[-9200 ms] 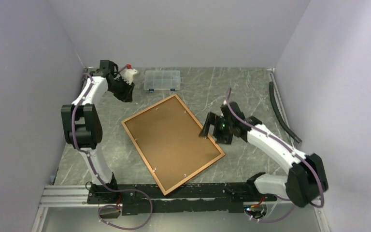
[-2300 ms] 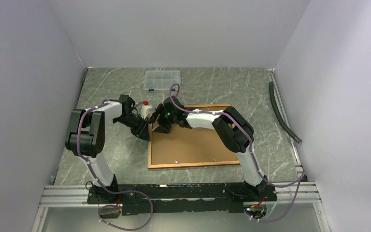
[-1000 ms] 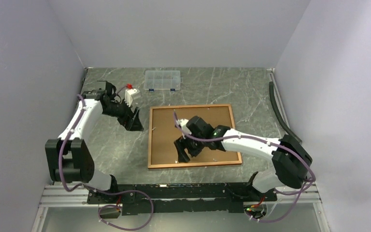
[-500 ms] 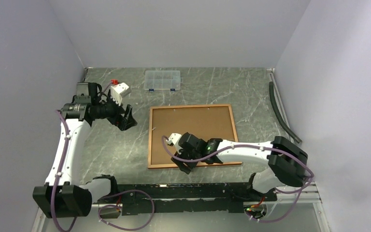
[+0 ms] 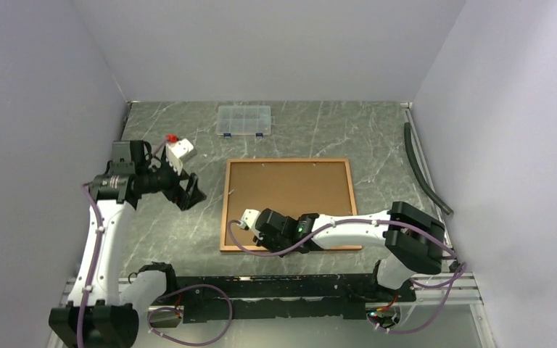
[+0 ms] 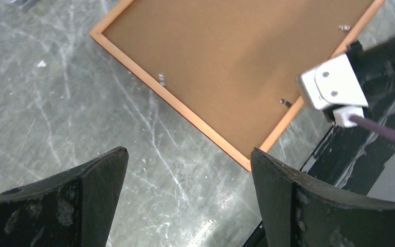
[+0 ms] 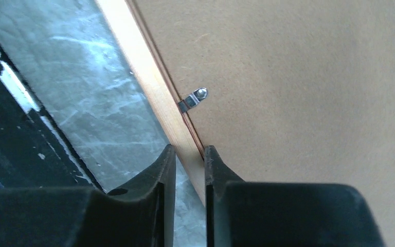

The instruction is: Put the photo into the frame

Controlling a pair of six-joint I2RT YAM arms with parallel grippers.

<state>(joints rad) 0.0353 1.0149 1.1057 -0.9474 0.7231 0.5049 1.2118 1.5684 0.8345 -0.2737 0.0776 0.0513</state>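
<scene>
On the grey marbled desk (image 5: pixel 167 232) the frame (image 5: pixel 288 160) lies flat and back-up, square to the near edge, its pale wood rail around the brown backing board (image 5: pixel 290 196).

Over the frame's near rail, close to its near-left corner, the right gripper (image 5: pixel 272 243) points down. In the right wrist view its tips (image 7: pixel 189 154) stand nearly together with only a slit between them. The rail (image 7: pixel 146 77) runs straight into that slit. Whether they pinch it or only hover over it cannot be told.

Well to the left of the frame, the left gripper (image 5: pixel 191 190) hangs above bare desk with its fingers spread wide. Its wrist view looks between them (image 6: pixel 187 159) at the frame's left rail (image 6: pixel 185 114) and touches nothing.

A clear compartment box (image 5: pixel 244 120) sits at the far edge, apart from the frame. A black hose (image 5: pixel 424 170) lies along the right wall. A small metal tab (image 7: pixel 195 98) sits on the board just inside the rail, just ahead of the right gripper's tips.

Nine seconds ago the frame lay skewed. By two seconds ago it was squared up, and it has turned slightly clockwise since. At that point both grippers met at its far-left corner. Since then the left one has pulled back and the right one has swept across the board to the near rail, sliding leftward along it in the last half second.
</scene>
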